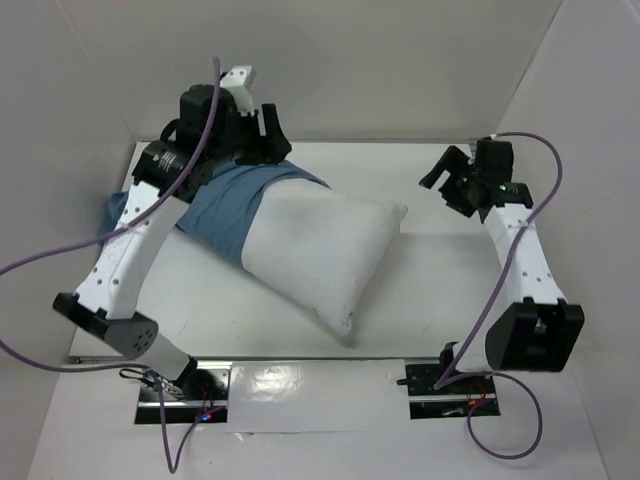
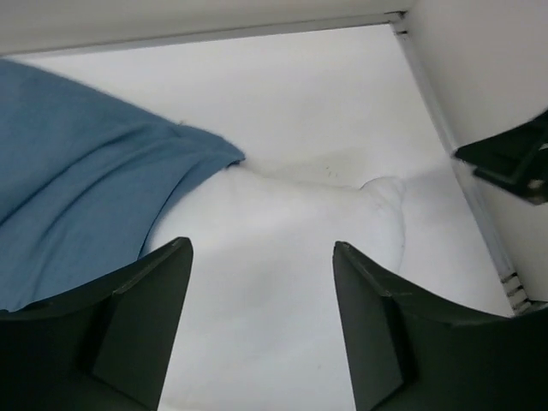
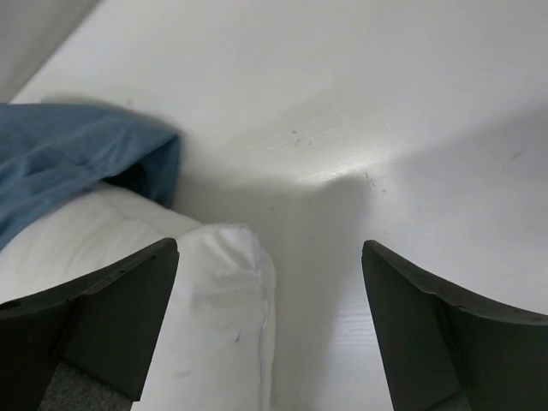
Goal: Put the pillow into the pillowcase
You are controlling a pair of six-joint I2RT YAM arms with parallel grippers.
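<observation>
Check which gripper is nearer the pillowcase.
The left gripper: it hangs by the blue pillowcase where it covers the pillow's end. The right gripper sits beyond the pillow's bare end, over the table.

The left arm extends forward with the left gripper angled down, its 2 fingers spread and holding nothing, while the right arm extends forward with the right gripper turned leftward, fingers spread wide, empty.
</observation>
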